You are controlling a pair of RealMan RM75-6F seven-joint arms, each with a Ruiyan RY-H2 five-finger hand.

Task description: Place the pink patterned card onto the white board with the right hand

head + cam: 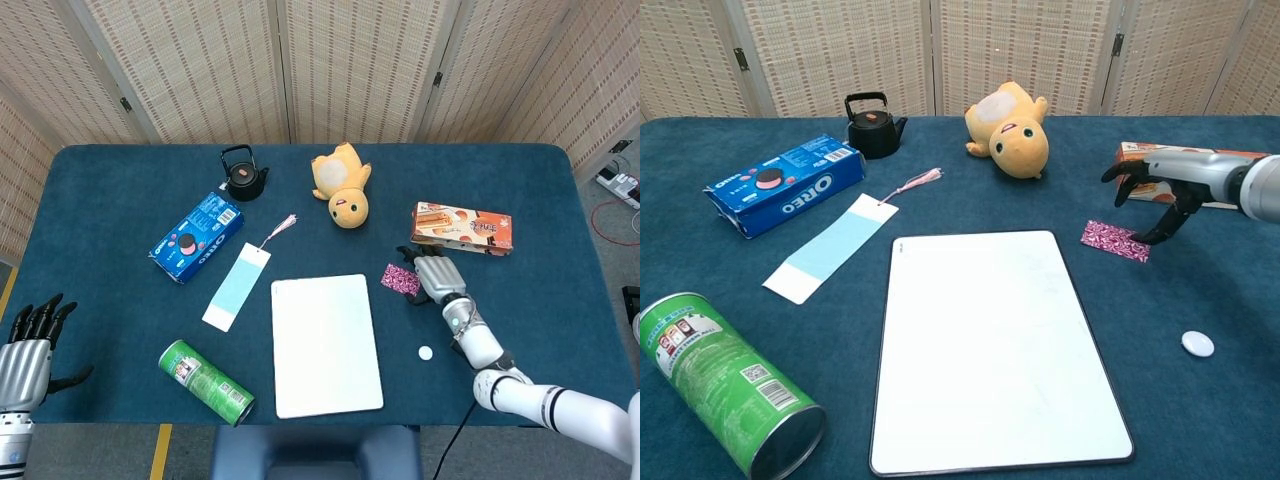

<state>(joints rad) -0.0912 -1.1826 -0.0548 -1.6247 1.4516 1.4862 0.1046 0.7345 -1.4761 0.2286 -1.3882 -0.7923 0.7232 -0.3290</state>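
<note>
The pink patterned card [1117, 241] lies flat on the blue desk [110, 200], just beside the right edge of the white board [990, 345] but not on it. The right hand [1160, 185] hovers over the card's right end with fingers spread and curved downward, holding nothing — the thumb tip comes down close to the card's right edge; actual contact cannot be confirmed from either view. Behind the hand lies an orange snack box [463, 228], partly covered by the hand in the chest view.

The left hand [28, 345] sits at the near left corner of the desk in the head view, fingers apart and empty, well away from everything.

Other items noted: a small white round disc [1198, 343] near the board's right side; a yellow plush toy [1010, 133] and a black teapot [874, 127] toward the back; a blue Oreo box [782, 185]; a light-blue bookmark [830, 249] with a pink tassel — left of the board; a green can [725, 380] lying on its side.
</note>
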